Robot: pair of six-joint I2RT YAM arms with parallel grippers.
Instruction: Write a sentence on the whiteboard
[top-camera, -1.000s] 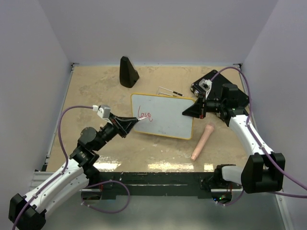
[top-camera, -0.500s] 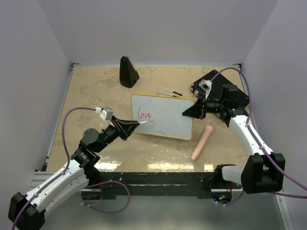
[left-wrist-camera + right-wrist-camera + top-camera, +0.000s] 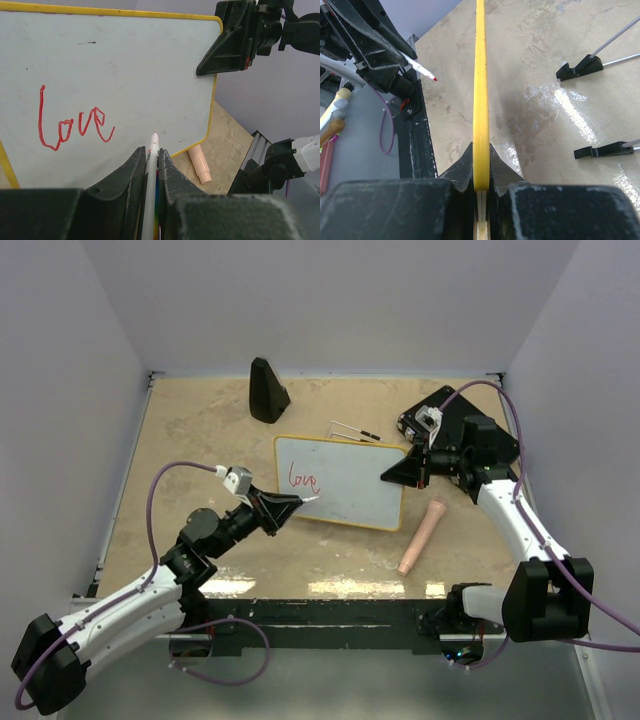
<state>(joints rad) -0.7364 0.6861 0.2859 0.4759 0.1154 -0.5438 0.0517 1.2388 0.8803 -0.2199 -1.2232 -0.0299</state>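
My left gripper (image 3: 290,506) is clenched on the marker (image 3: 153,146), its tip just ahead of my fingertips and apparently clear of the whiteboard (image 3: 150,60), right of the sentence (image 3: 75,125), while my right gripper (image 3: 480,150) pinches the board's yellow edge, I judge to steady it for writing.

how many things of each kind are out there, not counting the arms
whiteboard: 1
marker: 1
peach tube: 1
black wedge: 1
black-footed wire legs: 2
black device at back right: 1
total: 7
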